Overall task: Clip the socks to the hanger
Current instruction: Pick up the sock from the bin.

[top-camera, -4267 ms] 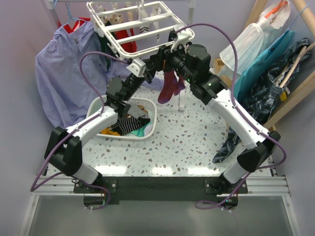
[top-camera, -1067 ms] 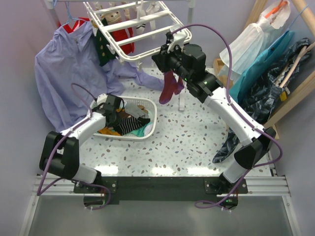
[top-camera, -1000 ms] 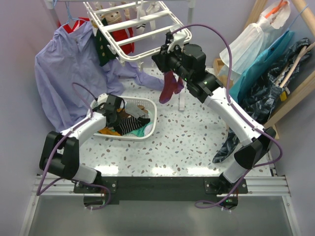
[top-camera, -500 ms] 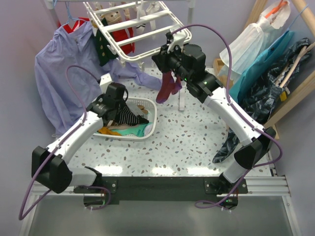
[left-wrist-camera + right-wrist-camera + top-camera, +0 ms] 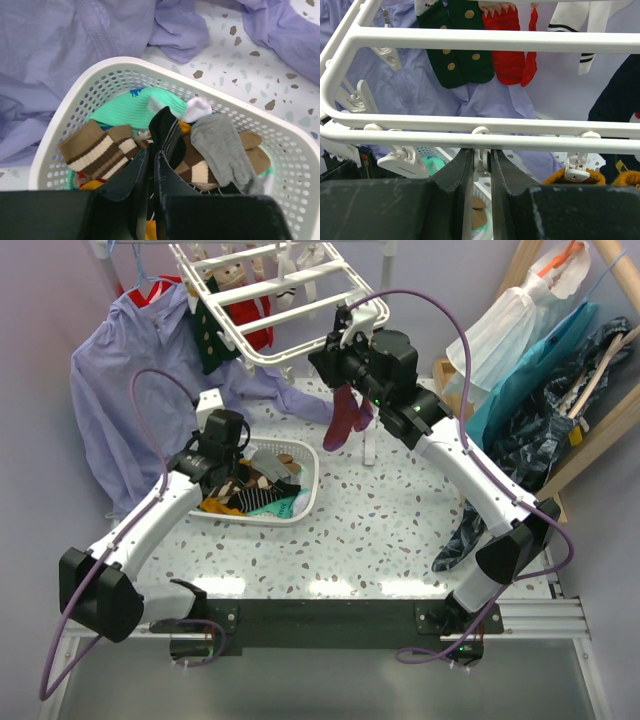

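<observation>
Black sock [image 5: 162,124]: pinched between my left fingers [image 5: 135,170]. Its top fold stands up just past the tips, over the middle of the basket [image 5: 114,66]. Left gripper [image 5: 154,152] is clenched on it, jaws nearly meeting.

Other socks lie loose around it in the basket:
- brown-cream striped sock [image 5: 95,152], left of my fingertips
- teal sock [image 5: 132,106], behind them
- grey sock [image 5: 222,145], to the right, draped over another brown striped one

Lavender shirt [image 5: 70,40] is heaped against the basket's far rim on the speckled table [image 5: 260,75].

Hanger [image 5: 485,40]: its near bar runs straight across the tips of my right fingers [image 5: 455,172]. A small clip [image 5: 480,167] hangs in the narrow gap between them. Right gripper [image 5: 481,151] is closed tight on that clip of the hanger.

Green sock [image 5: 462,60], with buttons, and red sock [image 5: 512,55] hang from the far bars. From above, a purple sock [image 5: 345,418] dangles beneath the hanger, just below my right gripper.
</observation>
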